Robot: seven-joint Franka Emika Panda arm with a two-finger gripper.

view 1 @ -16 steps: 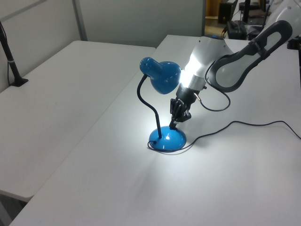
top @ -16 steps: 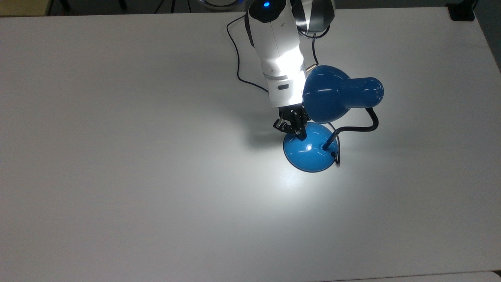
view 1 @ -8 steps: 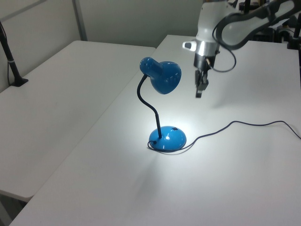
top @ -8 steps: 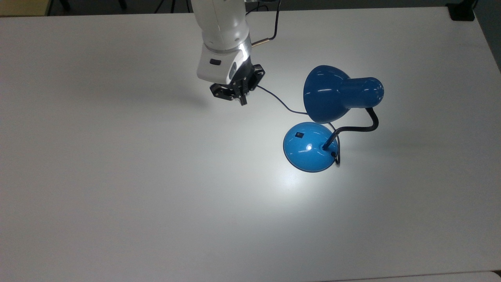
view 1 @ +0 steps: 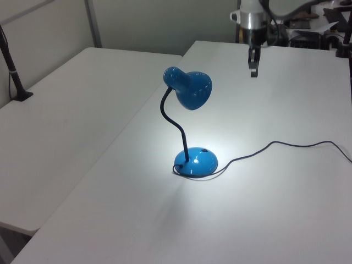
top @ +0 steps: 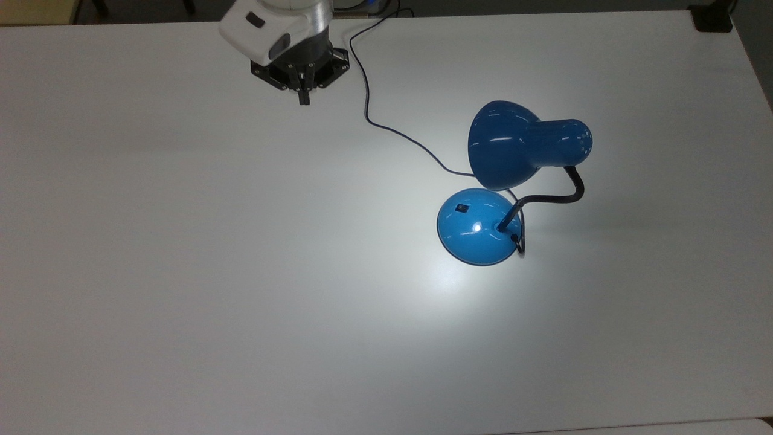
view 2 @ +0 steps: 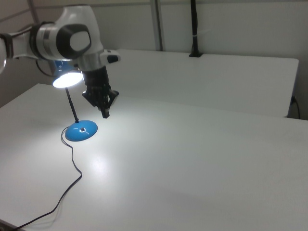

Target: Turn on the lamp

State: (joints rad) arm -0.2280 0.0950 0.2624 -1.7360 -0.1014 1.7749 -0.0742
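Black fingers pressed together and holding nothing: that is how I see my gripper (top: 304,95) now, hanging in the air above the far edge of the white table (top: 181,272), toward the top view's upper left. A second ago those same closed tips were down on the blue domed base (top: 477,226), right at the small black switch (top: 461,208); half a second ago they had lifted clear and drawn off toward the far edge, and now they are well apart from the lamp (top: 513,175) altogether. What that retreat leaves behind is what matters to me: the switch sits uncovered on the base, a bright pool of light lies on the table just beside the base, and in the right view the mouth of the shade (view 2: 67,80) glows white. I judge the task done, the lamp lit, and my arm simply backing off. The lamp itself has not shifted under the press; it stands in the right half of the table in the top view, roughly midway between the near and far edges, its shade tipped over the base on the black gooseneck (top: 552,196). The thin dark cord (top: 386,127) runs from the base up to the far edge, passing close by my gripper. Counting: one arm, one gripper, one lamp, one cord, one switch.
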